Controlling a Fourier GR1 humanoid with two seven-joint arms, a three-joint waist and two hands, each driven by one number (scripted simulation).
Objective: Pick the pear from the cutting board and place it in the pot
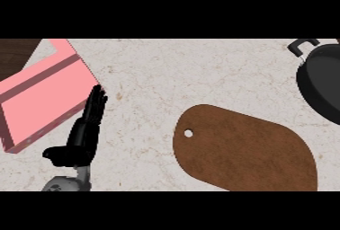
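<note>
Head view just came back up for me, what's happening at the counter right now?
Nothing is being handled at the moment. The left hand rests open beside the pink tray, fingers straight. The right hand is out of view. The brown cutting board lies bare, with no pear on it. The black pot sits at the right edge, only partly in view, and no pear shows in the part that can be seen.

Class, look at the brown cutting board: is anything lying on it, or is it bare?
Bare. The cutting board shows only its brown surface and a small hole near its left end; no pear is visible anywhere in the head view.
</note>
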